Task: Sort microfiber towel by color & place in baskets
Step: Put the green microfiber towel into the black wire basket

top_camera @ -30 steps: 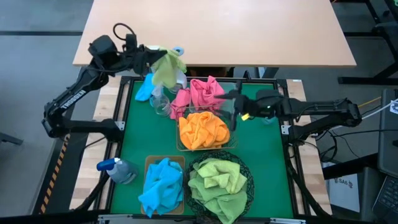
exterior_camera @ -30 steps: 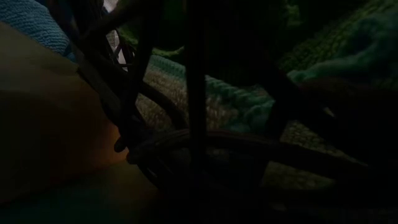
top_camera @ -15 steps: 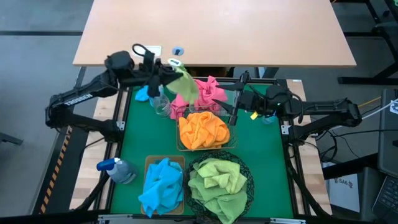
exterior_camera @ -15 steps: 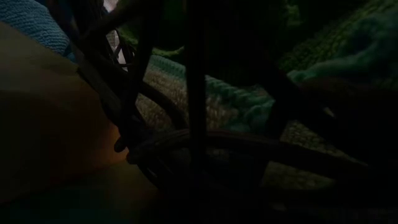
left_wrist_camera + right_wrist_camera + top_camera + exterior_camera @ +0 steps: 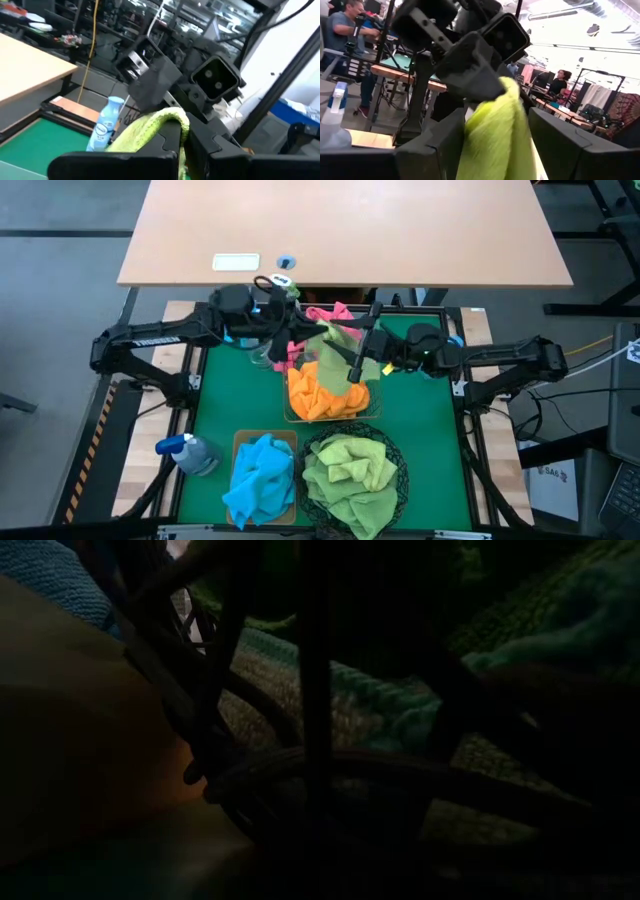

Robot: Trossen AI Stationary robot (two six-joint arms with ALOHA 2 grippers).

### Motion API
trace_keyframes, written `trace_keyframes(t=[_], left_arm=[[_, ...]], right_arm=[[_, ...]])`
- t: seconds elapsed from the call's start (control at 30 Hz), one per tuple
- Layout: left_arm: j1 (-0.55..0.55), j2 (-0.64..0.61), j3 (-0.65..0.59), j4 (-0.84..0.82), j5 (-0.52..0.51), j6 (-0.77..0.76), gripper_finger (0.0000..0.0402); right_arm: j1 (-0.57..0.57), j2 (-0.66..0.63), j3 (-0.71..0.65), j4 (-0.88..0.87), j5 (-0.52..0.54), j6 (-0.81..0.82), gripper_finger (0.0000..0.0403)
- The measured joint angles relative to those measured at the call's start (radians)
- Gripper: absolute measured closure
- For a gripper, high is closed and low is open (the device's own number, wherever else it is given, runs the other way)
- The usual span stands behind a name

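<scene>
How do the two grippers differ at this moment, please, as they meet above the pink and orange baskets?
The left gripper is shut on the green towel; the right gripper is open, its fingers either side of that towel. The left reaches in from the table's left, the right from its right. Both hover over the baskets, at the same towel.

One camera looked straight down on my table (image 5: 215, 420). The low one sat pressed against a basket (image 5: 330, 770). Both wrist cameras closely faced one green towel (image 5: 495, 135).
</scene>
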Motion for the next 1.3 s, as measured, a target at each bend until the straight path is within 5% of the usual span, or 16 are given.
trace_keyframes(t=[0.27,0.6,1.03,1.3], left_arm=[[-0.043,0.018,0.0,0.004,0.001,0.013,0.0393],[-0.052,0.017,0.0,-0.02,0.002,0.003,0.0392],[-0.052,0.014,0.001,-0.136,0.007,-0.022,0.0326],[-0.051,0.017,-0.001,-0.178,0.008,0.123,0.0295]], right_arm=[[0.0,0.028,0.0,0.0,0.0,0.0,0.0199],[0.0,0.027,0.0,-0.058,-0.059,0.001,0.039],[0.0,0.012,0.145,-0.418,-0.172,0.103,0.039],[0.008,-0.006,0.302,-0.783,-0.192,0.165,0.0396]])
